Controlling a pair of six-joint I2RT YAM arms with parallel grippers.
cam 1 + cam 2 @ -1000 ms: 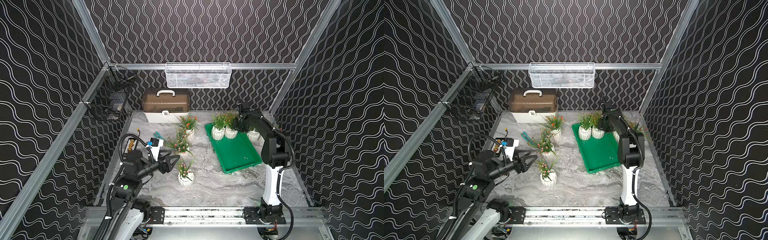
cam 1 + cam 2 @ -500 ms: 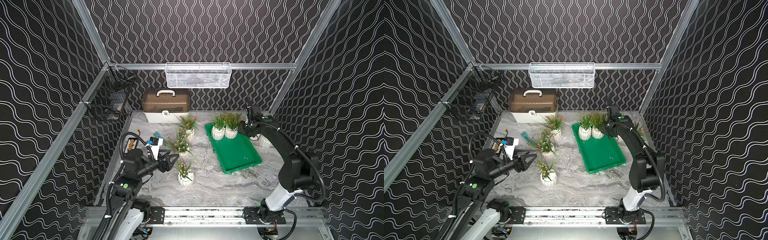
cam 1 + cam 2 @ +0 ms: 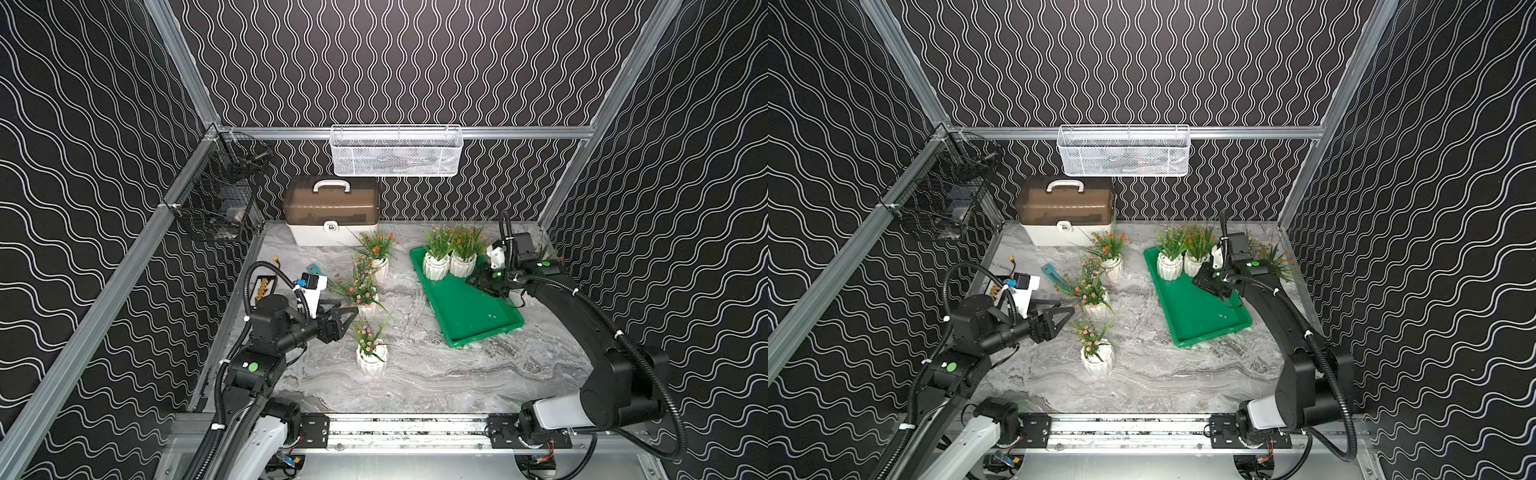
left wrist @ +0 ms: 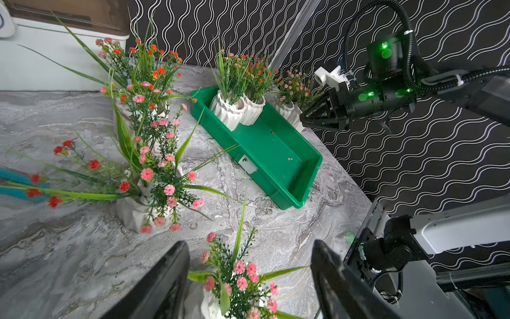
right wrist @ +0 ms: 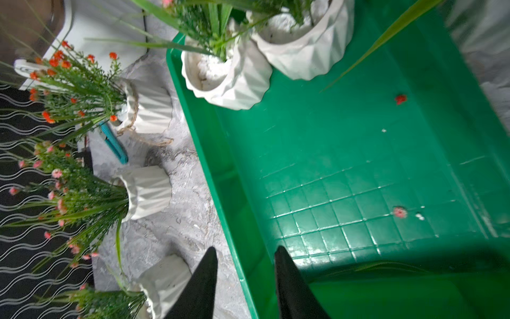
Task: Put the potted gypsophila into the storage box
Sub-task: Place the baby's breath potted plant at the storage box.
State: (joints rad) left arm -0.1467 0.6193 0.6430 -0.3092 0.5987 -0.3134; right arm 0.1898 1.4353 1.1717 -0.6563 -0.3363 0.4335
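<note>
Clutter crowds the marble tabletop (image 3: 436, 374) around the storage box (image 3: 469, 309), which lies slantwise right of centre with two potted gypsophila (image 3: 435, 267) standing upright and touching each other at its far end. The rest of its floor is bare but for a fallen red flower (image 5: 400, 99) and a fallen pink flower (image 5: 399, 212). Three more pots stand on the table to its left: a far pot (image 3: 381, 266) with orange-red blooms, then a middle pot (image 3: 369, 308) and a near pot (image 3: 372, 360), both pink. Further pots (image 4: 288, 110) sit beyond the box by the right wall, largely hidden in both top views behind the right arm. The right gripper (image 3: 473, 281) hangs over the box just beside the two placed pots, its jaws parted a little with nothing between them. The left gripper (image 3: 348, 321) hovers between the middle and near pots, jaws spread wide and empty. In the left wrist view the near pot's stems rise in the gap, and the middle pot's long leaves splay across the ground toward the box. A white case (image 3: 332, 232) with a brown lid stands at the back, a wire basket (image 3: 395, 151) hangs above it, and a teal tool (image 3: 1054, 276) lies near the far pot.
</note>
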